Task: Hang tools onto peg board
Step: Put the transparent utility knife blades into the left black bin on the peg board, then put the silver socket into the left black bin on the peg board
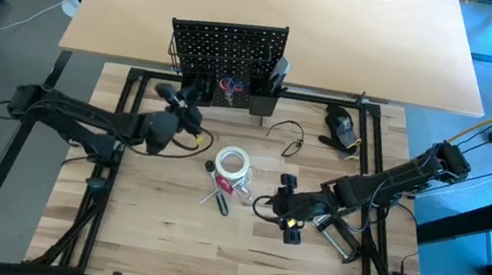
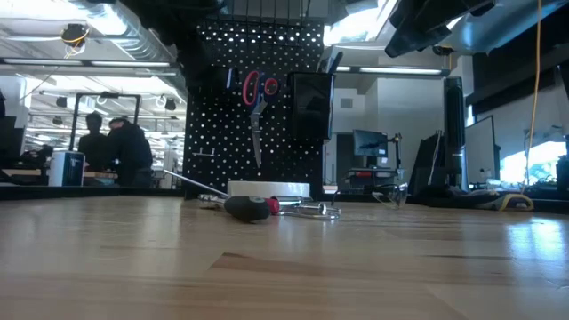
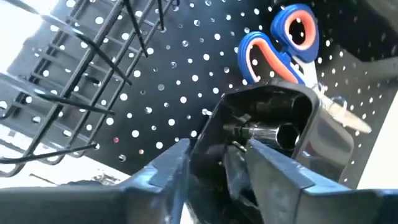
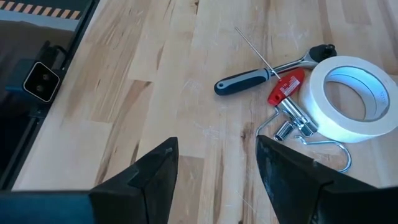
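The black peg board (image 1: 227, 50) stands upright at the table's far side. Red-handled scissors (image 2: 257, 98) hang on it by a handle loop, also seen in the left wrist view (image 3: 280, 43). A black cup (image 1: 276, 74) and a wire basket (image 3: 81, 74) are fixed to it. My left gripper (image 1: 188, 101) is close in front of the board, opening at the mouth of a black square cup (image 3: 267, 118) with silver bits inside. My right gripper (image 1: 289, 211) hovers open and empty (image 4: 214, 168) right of the white tape roll (image 1: 232, 165), a black-handled ratchet (image 4: 249, 79) and a silver C-clamp (image 4: 298, 124), which all lie on the table. My left gripper has its two fingers parted at the black square cup's mouth. The cup's open mouth is tipped toward the wrist camera, with silver bits (image 3: 273, 132) showing inside. The cup is fixed to the board, beside the scissors.
Black work gloves and a pair of clear glasses lie at the far right. A silver tool (image 1: 340, 236) lies by the right arm. People stand in the room behind (image 2: 116, 147). Bare wood lies at the table's near side.
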`<state>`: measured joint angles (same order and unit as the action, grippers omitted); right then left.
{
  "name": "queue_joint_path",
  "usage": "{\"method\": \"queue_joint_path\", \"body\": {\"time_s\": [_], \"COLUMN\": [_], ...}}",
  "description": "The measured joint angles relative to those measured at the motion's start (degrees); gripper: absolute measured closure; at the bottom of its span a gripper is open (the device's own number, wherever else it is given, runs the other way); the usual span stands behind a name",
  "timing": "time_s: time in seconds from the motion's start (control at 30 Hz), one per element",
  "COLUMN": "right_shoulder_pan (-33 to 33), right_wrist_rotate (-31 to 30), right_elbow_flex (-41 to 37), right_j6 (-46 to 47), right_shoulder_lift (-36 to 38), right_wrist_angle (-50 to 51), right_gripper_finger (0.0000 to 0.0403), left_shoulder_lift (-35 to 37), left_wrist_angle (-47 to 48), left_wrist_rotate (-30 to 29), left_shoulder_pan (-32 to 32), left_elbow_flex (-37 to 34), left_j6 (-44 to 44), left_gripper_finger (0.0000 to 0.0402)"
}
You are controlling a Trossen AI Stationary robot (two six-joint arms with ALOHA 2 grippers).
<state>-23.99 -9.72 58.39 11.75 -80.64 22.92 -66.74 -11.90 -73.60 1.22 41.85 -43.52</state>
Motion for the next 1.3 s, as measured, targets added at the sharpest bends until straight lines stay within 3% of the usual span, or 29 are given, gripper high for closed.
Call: {"method": "queue_joint_path", "body": {"time_s": [0.23,0.47,0.63,0.8,0.87,1.13,1.3], "right_shoulder_pan": [0.0,0.0,0.0,0.0,0.0,0.0,0.3], "right_wrist_rotate": [-0.4,-3.8,-6.4,-10.7,-12.2,-19.3,-19.3], "right_elbow_flex": [0.0,0.0,0.0,0.0,0.0,0.0,0.0], "right_j6": [0.0,1.1,1.1,1.1,1.7,1.1,1.0], "right_shoulder_lift": [0.0,-0.1,-1.7,-4.2,-5.0,-10.3,-12.9], "right_wrist_angle": [0.0,0.1,-0.4,-0.4,-0.6,-3.0,-6.2], "right_gripper_finger": [0.0187,0.0187,0.0187,0.0187,0.0187,0.0187,0.0187], "left_shoulder_lift": [0.0,0.0,0.0,0.0,-0.7,-7.5,-11.2], "left_wrist_angle": [-0.6,-0.8,7.4,15.7,16.1,16.0,15.4], "left_wrist_rotate": [-4.7,-3.8,8.1,30.9,36.8,38.5,38.5], "left_shoulder_pan": [5.6,16.3,23.5,24.9,24.7,24.3,24.1], "left_elbow_flex": [1.8,4.8,4.8,4.3,3.5,-1.2,-1.9], "left_j6": [6.2,15.4,27.4,48.1,53.0,62.7,64.1], "left_gripper_finger": [0.0199,0.0193,0.0195,0.0196,0.0196,0.0196,0.0196]}}
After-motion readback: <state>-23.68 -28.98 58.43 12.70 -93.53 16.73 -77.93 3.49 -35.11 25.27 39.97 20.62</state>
